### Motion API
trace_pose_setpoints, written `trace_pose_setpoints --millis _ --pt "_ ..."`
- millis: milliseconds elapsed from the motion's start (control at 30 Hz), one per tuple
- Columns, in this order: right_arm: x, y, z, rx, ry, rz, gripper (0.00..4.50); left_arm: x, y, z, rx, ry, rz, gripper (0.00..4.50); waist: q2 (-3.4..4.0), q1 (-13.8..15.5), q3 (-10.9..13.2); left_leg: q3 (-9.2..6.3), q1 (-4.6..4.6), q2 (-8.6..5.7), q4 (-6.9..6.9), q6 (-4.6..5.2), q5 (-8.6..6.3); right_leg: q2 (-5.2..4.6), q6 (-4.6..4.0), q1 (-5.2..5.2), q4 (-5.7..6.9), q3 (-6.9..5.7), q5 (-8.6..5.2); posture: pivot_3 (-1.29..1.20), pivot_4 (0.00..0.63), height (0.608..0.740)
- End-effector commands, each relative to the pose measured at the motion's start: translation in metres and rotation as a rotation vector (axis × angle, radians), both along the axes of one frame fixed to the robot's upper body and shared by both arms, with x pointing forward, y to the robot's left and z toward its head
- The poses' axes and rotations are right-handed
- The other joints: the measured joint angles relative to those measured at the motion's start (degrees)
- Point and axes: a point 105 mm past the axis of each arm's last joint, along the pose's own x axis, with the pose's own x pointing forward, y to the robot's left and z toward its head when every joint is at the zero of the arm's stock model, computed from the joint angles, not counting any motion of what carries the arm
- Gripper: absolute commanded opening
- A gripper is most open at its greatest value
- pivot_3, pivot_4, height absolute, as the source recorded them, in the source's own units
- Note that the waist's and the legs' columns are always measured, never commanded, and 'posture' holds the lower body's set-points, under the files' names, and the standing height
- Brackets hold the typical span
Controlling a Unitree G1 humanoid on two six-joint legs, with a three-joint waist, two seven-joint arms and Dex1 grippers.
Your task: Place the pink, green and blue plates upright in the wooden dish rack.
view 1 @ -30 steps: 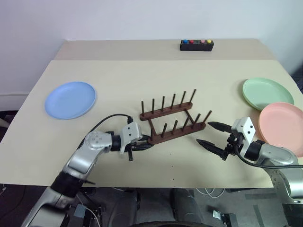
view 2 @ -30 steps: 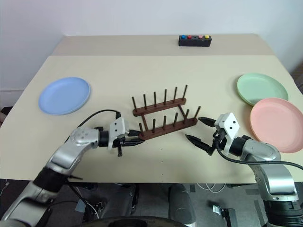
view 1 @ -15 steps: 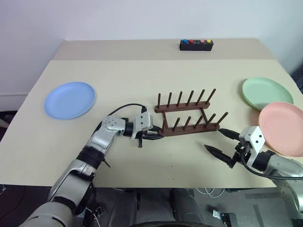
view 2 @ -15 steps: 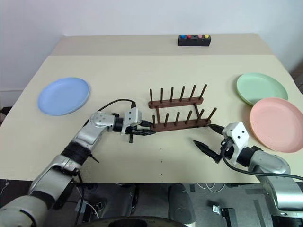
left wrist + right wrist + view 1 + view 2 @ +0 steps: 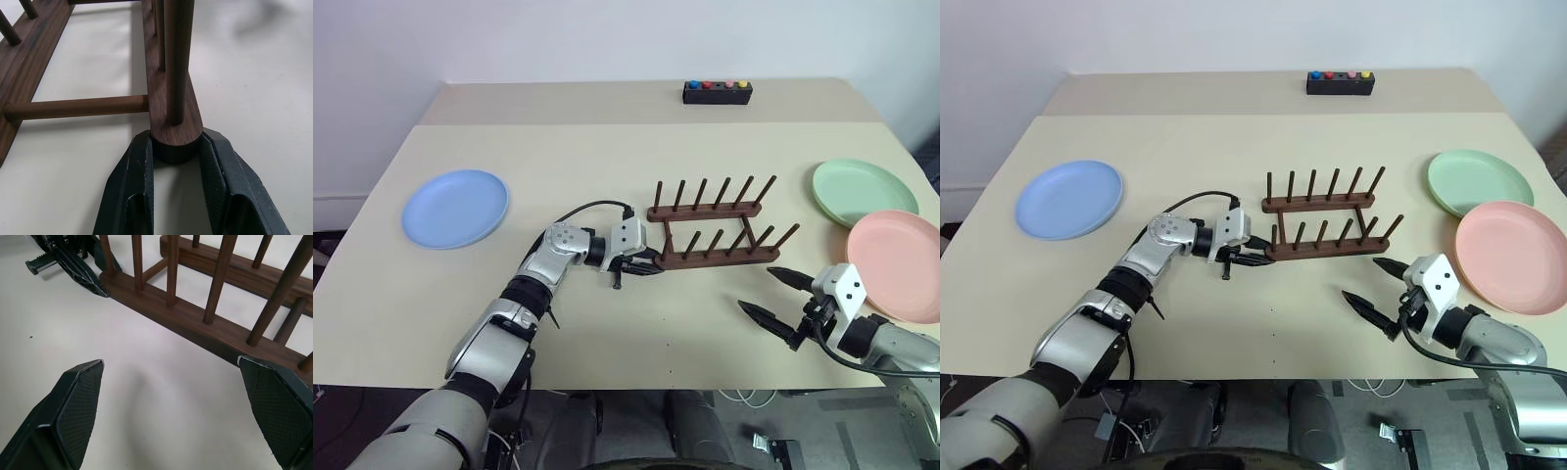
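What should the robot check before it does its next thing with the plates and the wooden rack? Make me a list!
1. Left gripper grips the end of the near rail of the dark brown wooden dish rack: ok.
2. Rack flat on the beige table, pegs upright: ok.
3. Right gripper open, holding nothing: ok.
4. Salmon pink round plate near the right gripper: ok.
5. Mint green round plate and light blue round plate in the rack: not ok, both lie flat on the table.
6. Pink plate overlaps green plate: ok.
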Motion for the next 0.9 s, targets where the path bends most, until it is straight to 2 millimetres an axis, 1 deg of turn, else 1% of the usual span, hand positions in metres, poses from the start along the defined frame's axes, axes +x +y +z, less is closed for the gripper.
trace_pose_setpoints --millis 33,67,133,167,300,333,433,467,533,567,633,667,767,800,900 --pt "0.001 0.008 0.01 0.002 -0.045 0.024 4.5 0.007 0.006 0.005 0.009 -0.017 0.017 0.7 0.0 -0.06 0.0 0.0 0.0 0.0 0.0 0.0 0.0 0.0 0.0 0.0 0.0 0.0 0.0 0.0 0.15 0.74" --pt "0.001 0.008 0.01 0.002 -0.046 0.025 4.5 0.007 0.006 0.005 0.008 -0.015 0.018 0.7 0.0 -0.09 0.0 0.0 0.0 0.0 0.0 0.0 0.0 0.0 0.0 0.0 0.01 0.0 0.0 0.0 0.15 0.74" --pt "0.001 0.009 0.01 0.002 -0.046 0.027 4.5 0.009 0.007 0.006 0.007 -0.007 0.024 1.74 -0.01 -0.11 0.01 0.0 0.0 0.0 -0.01 0.0 0.0 0.01 0.0 -0.01 0.01 0.0 0.0 0.0 0.15 0.74" --pt "0.001 0.009 0.011 0.002 -0.046 0.028 4.5 0.009 0.007 0.007 0.003 -0.002 0.027 2.15 -0.02 -0.11 0.01 0.0 0.0 0.0 -0.01 0.0 0.0 0.01 0.0 -0.01 0.01 0.0 0.0 0.0 0.15 0.74" --pt "0.001 0.01 0.012 -0.001 -0.049 0.028 4.5 0.014 0.012 0.012 -0.02 -0.022 0.062 4.13 -0.02 -0.09 0.01 0.0 0.0 0.0 -0.02 0.0 0.0 0.0 0.01 -0.02 0.01 0.0 -0.01 0.0 0.15 0.74" --pt "0.002 0.009 0.013 -0.002 -0.052 0.022 4.5 0.015 0.014 0.014 -0.03 -0.028 0.074 4.44 -0.02 -0.09 0.02 -0.01 0.0 0.0 -0.02 0.0 0.0 0.0 0.01 -0.02 0.01 0.0 -0.01 0.0 0.15 0.74" --pt "0.005 0.005 0.014 -0.004 -0.057 -0.004 4.5 0.017 0.022 0.019 -0.061 -0.041 0.104 4.44 -0.02 -0.17 0.02 -0.01 -0.01 0.0 -0.02 0.0 0.0 0.0 0.01 -0.03 0.02 0.0 0.0 0.0 0.15 0.74" --pt "0.006 0.002 0.013 -0.014 -0.054 -0.016 4.25 0.015 0.023 0.02 -0.076 -0.037 0.106 4.49 -0.02 -0.18 0.02 -0.01 -0.01 0.0 -0.03 0.0 0.0 0.0 0.01 -0.05 0.03 0.01 0.0 0.0 0.15 0.74" --pt "0.01 -0.004 0.008 -0.043 -0.047 -0.043 3.62 0.009 0.03 0.02 -0.098 -0.019 0.112 3.87 -0.02 -0.21 0.02 -0.01 -0.01 0.0 -0.03 0.0 0.0 0.0 0.0 -0.06 0.05 0.01 0.0 0.0 0.15 0.74" --pt "0.011 -0.007 0.006 -0.058 -0.039 -0.056 3.14 0.004 0.032 0.018 -0.1 -0.01 0.106 3.56 -0.02 -0.29 0.01 -0.01 -0.02 0.0 -0.03 0.0 0.0 0.0 0.0 -0.06 0.05 0.01 0.0 0.0 0.15 0.74" --pt "0.014 -0.013 -0.002 -0.097 -0.023 -0.08 2.19 -0.017 0.037 0.007 -0.079 0.023 0.075 2.67 0.01 -0.37 0.0 -0.02 -0.02 0.01 -0.04 0.0 0.0 0.0 0.0 -0.06 0.06 0.01 0.0 0.0 0.15 0.74" --pt "0.016 -0.015 -0.004 -0.113 -0.021 -0.088 1.57 -0.027 0.038 0.002 -0.073 0.043 0.061 2.06 0.03 -0.44 -0.02 -0.01 -0.01 0.01 -0.07 0.0 0.0 0.0 -0.01 -0.08 0.07 0.02 0.0 0.0 0.15 0.74" --pt "0.02 -0.019 -0.007 -0.147 -0.023 -0.113 0.04 -0.044 0.034 -0.003 -0.053 0.053 0.044 0.49 0.05 0.0 -0.02 -0.05 0.0 0.02 -0.09 0.01 0.0 0.0 -0.03 -0.09 0.11 0.01 0.0 0.0 0.15 0.74" --pt "0.022 -0.022 -0.008 -0.167 -0.021 -0.129 0.0 -0.047 0.031 -0.003 -0.048 0.047 0.048 0.08 0.06 0.14 -0.03 -0.04 0.01 0.02 -0.06 0.0 0.0 0.0 -0.03 -0.08 0.12 0.01 0.0 0.0 0.15 0.74" --pt "0.029 -0.032 -0.013 -0.226 -0.017 -0.175 0.0 -0.052 0.013 0.0 -0.082 0.036 0.083 0.08 0.04 0.24 -0.02 -0.04 0.01 0.0 0.05 0.0 0.0 -0.01 -0.03 0.02 0.08 0.02 0.0 0.0 0.15 0.74"
